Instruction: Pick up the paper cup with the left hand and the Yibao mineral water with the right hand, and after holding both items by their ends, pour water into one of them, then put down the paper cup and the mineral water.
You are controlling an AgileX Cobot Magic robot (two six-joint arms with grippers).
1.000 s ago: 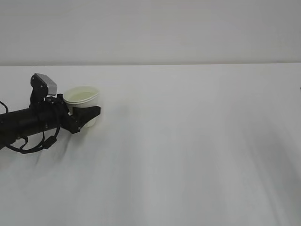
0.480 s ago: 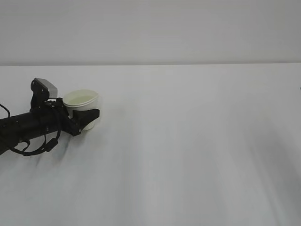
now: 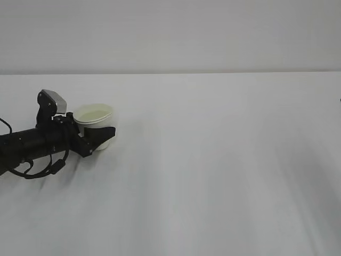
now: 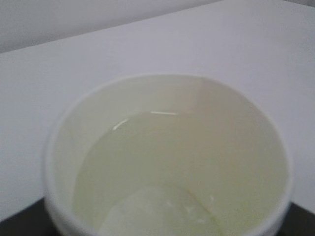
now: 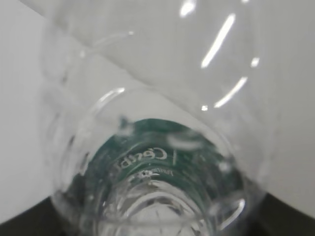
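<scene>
At the left of the exterior frame, the left hand [image 3: 98, 137] has its black jaws closed around the lower wall of the paper cup [image 3: 94, 118], which sits upright on the white table [image 3: 213, 160] and holds pale liquid. The right hand is outside that frame. In the right wrist view, the Yibao mineral water [image 5: 152, 162] fills the frame between dark jaw edges at the bottom corners, seemingly gripped.

table [image 3: 213, 176]: white, plain surface | wall [image 3: 170, 32]: pale grey, behind table's far edge
</scene>
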